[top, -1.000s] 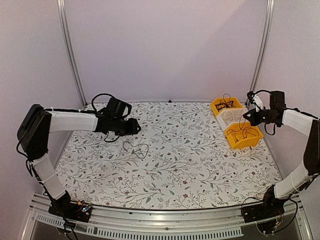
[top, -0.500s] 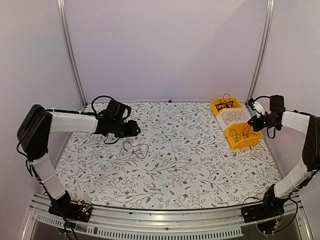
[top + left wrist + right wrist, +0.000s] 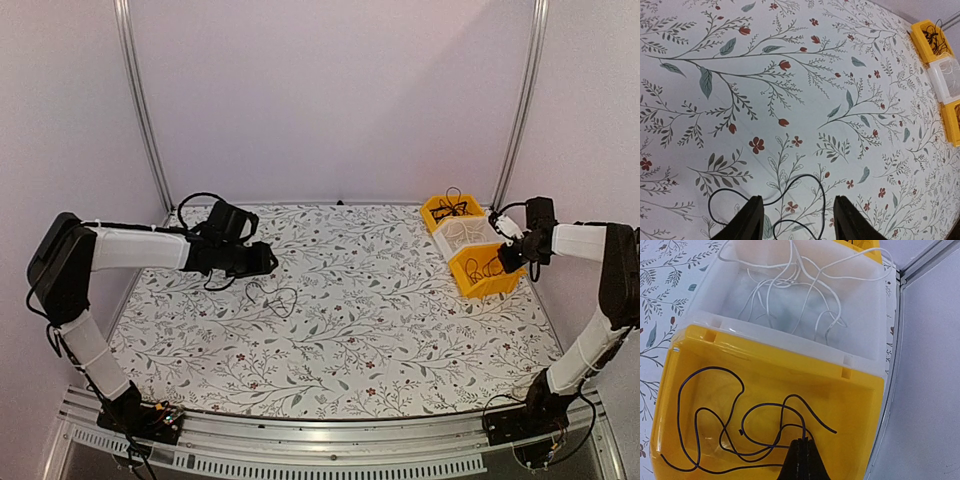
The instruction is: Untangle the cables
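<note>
a: what does the overhead view show?

b: a table under a flowered cloth [image 3: 400, 340], with two white-and-black robot arms reaching in from the near edge. the left gripper [image 3: 266, 259] hangs low over the back left part of the cloth. just in front of it, a small bunch of thin black cables [image 3: 272, 296] lies on the cloth in loose loops.

a: is the left gripper holding them?

b: no. in its wrist view the two fingers [image 3: 751, 220] stand apart, released. a loop of the cables lies on the cloth below and between them, not pinched.

a: and the right side?

b: three small bins sit in a row at the back right, touching one another: a far yellow bin [image 3: 446, 210], a clear bin [image 3: 462, 232] in the middle, and a near yellow bin [image 3: 487, 272]. the right gripper [image 3: 503, 256] is at the right side of the near yellow bin.

a: how are its fingers?

b: pressed together, clenched. in its wrist view the tip points down into the near yellow bin, where a dark cable [image 3: 785, 397] lies curled on the bottom. the strand runs right by the tip, and i cannot tell whether it is pinched.

a: and the other bins?

b: the clear bin holds a tangle of thin white wires [image 3: 790, 282]. the far yellow bin holds dark strands, too small to tell apart.
</note>
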### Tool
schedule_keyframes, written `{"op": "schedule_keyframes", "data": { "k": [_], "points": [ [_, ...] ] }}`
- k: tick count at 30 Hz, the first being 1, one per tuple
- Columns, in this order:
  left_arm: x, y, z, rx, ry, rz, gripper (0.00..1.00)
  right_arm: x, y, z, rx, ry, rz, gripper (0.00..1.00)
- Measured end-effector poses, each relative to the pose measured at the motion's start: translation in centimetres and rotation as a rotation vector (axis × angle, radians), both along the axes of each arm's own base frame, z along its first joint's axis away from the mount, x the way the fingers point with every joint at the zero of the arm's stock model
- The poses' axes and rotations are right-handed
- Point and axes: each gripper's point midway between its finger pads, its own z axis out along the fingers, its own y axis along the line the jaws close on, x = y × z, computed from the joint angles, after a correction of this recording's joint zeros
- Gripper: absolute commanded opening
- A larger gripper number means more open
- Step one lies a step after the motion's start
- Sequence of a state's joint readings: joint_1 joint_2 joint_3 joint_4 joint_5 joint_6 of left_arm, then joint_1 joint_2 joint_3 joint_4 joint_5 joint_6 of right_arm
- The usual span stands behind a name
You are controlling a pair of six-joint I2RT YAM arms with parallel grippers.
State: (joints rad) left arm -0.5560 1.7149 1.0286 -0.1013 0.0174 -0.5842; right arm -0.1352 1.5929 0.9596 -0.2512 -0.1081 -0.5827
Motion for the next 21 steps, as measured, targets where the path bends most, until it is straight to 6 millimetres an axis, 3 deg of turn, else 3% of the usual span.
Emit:
{"op": "schedule_keyframes", "data": {
  "k": [5,10,16,21],
  "points": [
    [-0.1,0.1,0.0,0.0,0.001,0.005,0.51,0.2,0.9,-0.3,-0.033,0.001,0.039,0.0],
    [-0.3,0.3,-0.3,0.004,0.008,0.006,0.51,-0.3,1.6,-2.6,0.0,0.074,0.069,0.0],
    [-0.4,0.3,0.0,0.003,0.003,0.005,0.51,-0.3,2.7,-3.0,0.066,0.111,0.09,0.01],
    [-0.7,0.8,0.9,0.007,-0.002,0.005,0.51,0.6,2.6,-1.0,0.081,0.117,0.073,0.25]
  ]
}}
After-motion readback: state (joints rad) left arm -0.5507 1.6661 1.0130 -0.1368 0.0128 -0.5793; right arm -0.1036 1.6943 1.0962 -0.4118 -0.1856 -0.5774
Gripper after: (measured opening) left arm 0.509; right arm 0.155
